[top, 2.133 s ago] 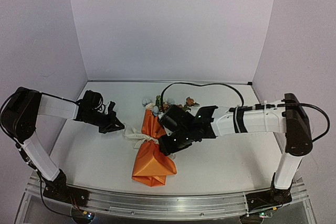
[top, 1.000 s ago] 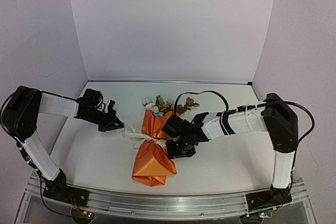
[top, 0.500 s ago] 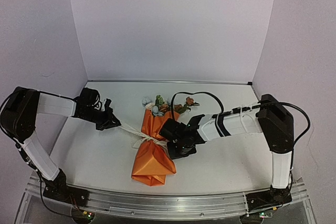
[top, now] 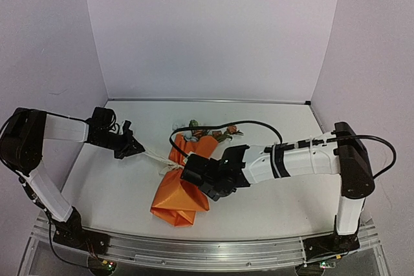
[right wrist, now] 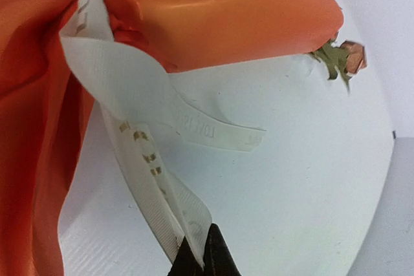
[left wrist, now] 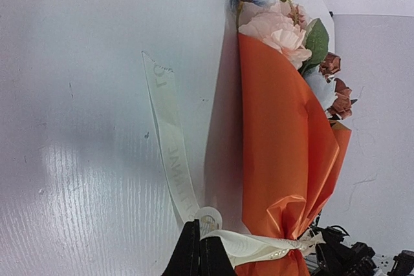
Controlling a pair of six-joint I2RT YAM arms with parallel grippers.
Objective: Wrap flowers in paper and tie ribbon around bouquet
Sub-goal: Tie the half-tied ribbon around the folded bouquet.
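The bouquet lies on the white table, its orange paper (top: 176, 193) pinched at the waist and the flowers (top: 200, 132) pointing to the back. The cream ribbon (top: 155, 158) circles that waist. My left gripper (top: 136, 150) is shut on one ribbon strand, which runs tight to the wrap. In the left wrist view its tips (left wrist: 199, 253) pinch the ribbon (left wrist: 259, 245) beside the paper (left wrist: 284, 140), with blooms (left wrist: 275, 24) at the top. My right gripper (top: 189, 174) sits against the waist. In the right wrist view it (right wrist: 202, 258) is shut on a ribbon (right wrist: 139, 166) strand below the paper (right wrist: 226, 17).
A loose ribbon tail (left wrist: 167, 140) lies flat on the table left of the wrap, and a short printed tail (right wrist: 220, 135) lies by the right gripper. A black cable (top: 259, 125) loops over the right arm and across the flowers. White walls (top: 207, 30) enclose the table.
The right gripper has closed on a ribbon strand at the waist. Both arms shifted left, the left strand went taut, and the bouquet slid left with its base swinging leftward.
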